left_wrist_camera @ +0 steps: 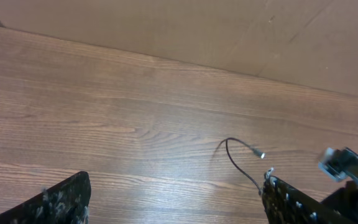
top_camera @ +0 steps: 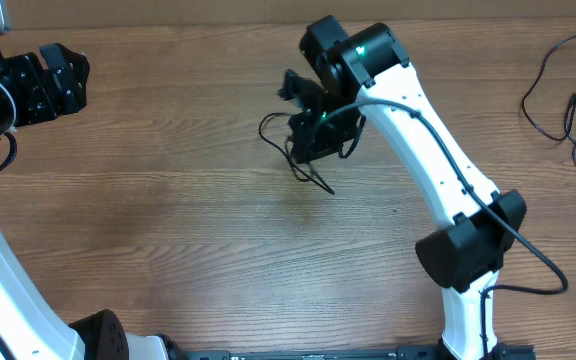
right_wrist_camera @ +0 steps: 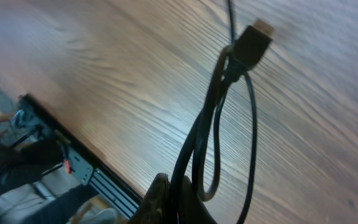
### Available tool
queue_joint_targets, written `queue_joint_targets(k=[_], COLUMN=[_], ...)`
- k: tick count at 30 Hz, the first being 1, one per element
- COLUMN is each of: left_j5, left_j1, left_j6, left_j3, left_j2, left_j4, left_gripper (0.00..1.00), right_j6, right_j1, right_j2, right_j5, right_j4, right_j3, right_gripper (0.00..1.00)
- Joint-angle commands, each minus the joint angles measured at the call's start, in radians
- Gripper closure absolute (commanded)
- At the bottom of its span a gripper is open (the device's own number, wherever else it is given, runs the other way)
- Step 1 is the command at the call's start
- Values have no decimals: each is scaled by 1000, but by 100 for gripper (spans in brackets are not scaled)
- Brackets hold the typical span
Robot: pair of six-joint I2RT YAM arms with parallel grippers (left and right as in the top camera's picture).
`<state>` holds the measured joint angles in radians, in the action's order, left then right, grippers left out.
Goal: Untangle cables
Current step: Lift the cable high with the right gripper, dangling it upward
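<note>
My right gripper (top_camera: pixel 308 150) is shut on a bundle of thin black cables (top_camera: pixel 303 160) and holds it above the middle of the table. In the right wrist view the cables (right_wrist_camera: pixel 229 118) rise in loops from between the shut fingers (right_wrist_camera: pixel 182 199), with a plug (right_wrist_camera: pixel 253 40) at the top. Another black cable (top_camera: pixel 558 95) lies in loose loops at the far right edge of the table. My left gripper (top_camera: pixel 53 80) is open and empty at the far left. In the left wrist view its fingers (left_wrist_camera: pixel 179 199) are wide apart, and a cable end with a small plug (left_wrist_camera: pixel 244 155) shows beyond them.
The table (top_camera: pixel 168 220) is bare brown wood. A tan wall (left_wrist_camera: pixel 229 31) runs along its far edge. The right arm's white links (top_camera: pixel 438 170) cross the right half. A black rail (right_wrist_camera: pixel 73 149) lines the table's front edge.
</note>
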<state>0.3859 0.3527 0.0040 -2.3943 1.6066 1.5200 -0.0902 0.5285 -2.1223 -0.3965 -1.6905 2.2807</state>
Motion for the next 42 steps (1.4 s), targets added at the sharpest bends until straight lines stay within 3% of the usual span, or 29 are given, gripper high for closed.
queue_joint_targets(k=[1,5,11,15,18,21,26,31,37,42], left_j5=[14,35,34,34,34,34,37,52,92,153], left_j1=[-8,-8,-7,-7,-8,-8,-8,-8,-13,-70], left_j6=[19,23,27,27,27,27,27,27,27,26], left_j3=[-4,-4,-4,-4,-4,-4,-4,-4,-4,-4], left_j2=[-11,-11,-11,-11,-11,-11,-11,-11,-3,33], left_j4=[2,16,24,24,24,25,20,13,-64,-161], left_gripper=[12,13,12,12,12,12,13,12,13,15], right_j6=[-8,98,69,-40,-62,-105,-15,-8,-7,-8], right_j1=[-8,-97,-144,-54,26,92,134,126,89,43], right_j2=[86,65,-11,-20,-19,-11,10,11,11,11], right_j5=[80,357,-10,-269,-294,-286,47,230,315,325], right_j4=[55,179,131,153,152,146,196,210,213,268], right_j3=[64,54,-79,-233,-239,-171,59,360,654,731], right_gripper=[96,96,96,96,96,96,96,96,96,96])
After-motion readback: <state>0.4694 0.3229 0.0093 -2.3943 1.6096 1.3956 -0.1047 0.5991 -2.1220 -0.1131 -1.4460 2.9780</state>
